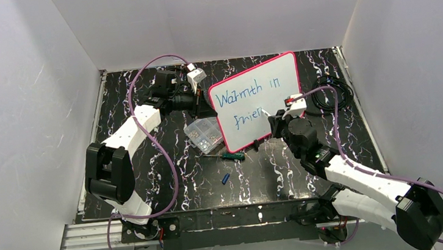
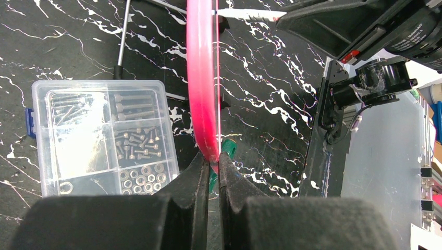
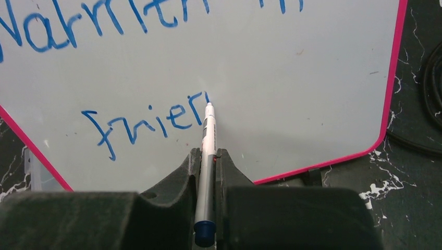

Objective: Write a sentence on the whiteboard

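A black marbled counter (image 1: 273, 175) is enclosed by white walls (image 1: 22, 119). A clear screw box (image 2: 99, 135) lies left of the left fingers (image 2: 190, 179), which are clamped on the whiteboard (image 1: 258, 100) rim. The right fingers (image 3: 182, 172) are closed on a marker (image 3: 209, 135), its tip touching the sentence (image 3: 151, 122), "Warmth in frien". Bare counter is seen rightward, up to a coiled cable (image 1: 333, 93).

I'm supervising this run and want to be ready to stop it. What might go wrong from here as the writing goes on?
1. The left gripper pinches the whiteboard by its thin pink rim only; pressure from the marker may pivot or slip the board, skewing letters.
2. The right gripper holds the marker by its narrow barrel; it might slide or tilt under load, breaking up the sentence after "frien".
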Controlling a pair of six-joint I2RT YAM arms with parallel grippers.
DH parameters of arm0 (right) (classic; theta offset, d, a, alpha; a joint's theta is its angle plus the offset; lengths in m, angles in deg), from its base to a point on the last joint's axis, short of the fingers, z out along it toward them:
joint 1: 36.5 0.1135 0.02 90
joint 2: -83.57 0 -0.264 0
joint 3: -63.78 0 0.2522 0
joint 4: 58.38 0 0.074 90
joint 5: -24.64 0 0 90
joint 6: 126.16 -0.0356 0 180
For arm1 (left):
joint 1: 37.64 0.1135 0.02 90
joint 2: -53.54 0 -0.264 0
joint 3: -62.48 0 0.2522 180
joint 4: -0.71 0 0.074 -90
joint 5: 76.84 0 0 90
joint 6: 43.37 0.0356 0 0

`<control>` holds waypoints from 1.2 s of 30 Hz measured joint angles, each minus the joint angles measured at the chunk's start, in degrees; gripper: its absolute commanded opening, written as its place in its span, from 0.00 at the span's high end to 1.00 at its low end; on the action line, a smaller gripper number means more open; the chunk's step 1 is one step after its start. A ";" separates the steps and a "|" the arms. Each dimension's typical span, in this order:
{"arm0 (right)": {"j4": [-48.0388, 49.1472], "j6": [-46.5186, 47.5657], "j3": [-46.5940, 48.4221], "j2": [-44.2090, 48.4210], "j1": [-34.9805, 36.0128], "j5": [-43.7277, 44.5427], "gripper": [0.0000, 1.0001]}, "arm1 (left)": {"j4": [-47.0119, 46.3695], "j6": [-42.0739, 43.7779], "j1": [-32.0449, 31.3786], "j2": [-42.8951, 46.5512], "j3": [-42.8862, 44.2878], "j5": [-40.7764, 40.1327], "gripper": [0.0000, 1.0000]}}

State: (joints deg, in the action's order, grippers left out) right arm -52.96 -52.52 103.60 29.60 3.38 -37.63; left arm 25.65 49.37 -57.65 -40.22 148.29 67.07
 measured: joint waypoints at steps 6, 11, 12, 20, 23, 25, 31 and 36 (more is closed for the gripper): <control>-1.75 -1.29 -2.45 1.44 0.00 0.00 0.99 | 0.00 0.00 0.00 0.00 0.00 -0.02 1.00; -2.43 -1.51 -2.62 1.64 0.00 0.02 0.99 | 0.00 0.00 0.00 0.00 0.00 -0.02 1.00; -2.58 -1.53 -2.62 1.79 0.00 0.00 0.99 | 0.00 0.00 0.00 0.00 0.00 0.02 1.00; -3.17 -1.33 -2.58 4.33 0.00 0.72 0.99 | 0.00 0.02 0.00 0.00 0.00 0.15 1.00; -3.17 -0.90 -2.34 3.76 -0.02 1.16 0.99 | 0.00 0.00 0.00 0.00 0.00 0.17 1.00; -3.02 -0.33 -2.03 3.13 -0.07 1.53 0.99 | 0.00 0.02 0.00 0.00 0.00 0.17 1.00; -2.14 1.01 -1.36 1.16 -0.44 2.19 0.99 | 0.00 0.02 0.00 0.00 0.00 0.22 1.00; -1.09 2.10 -0.66 -0.15 -0.87 2.43 0.99 | -0.02 0.00 0.00 0.00 0.00 0.26 1.00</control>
State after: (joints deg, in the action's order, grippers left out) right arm -54.05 -50.42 102.95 29.44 2.51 -35.21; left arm 25.63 49.37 -57.65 -40.22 148.29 67.34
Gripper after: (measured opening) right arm 0.177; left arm 0.043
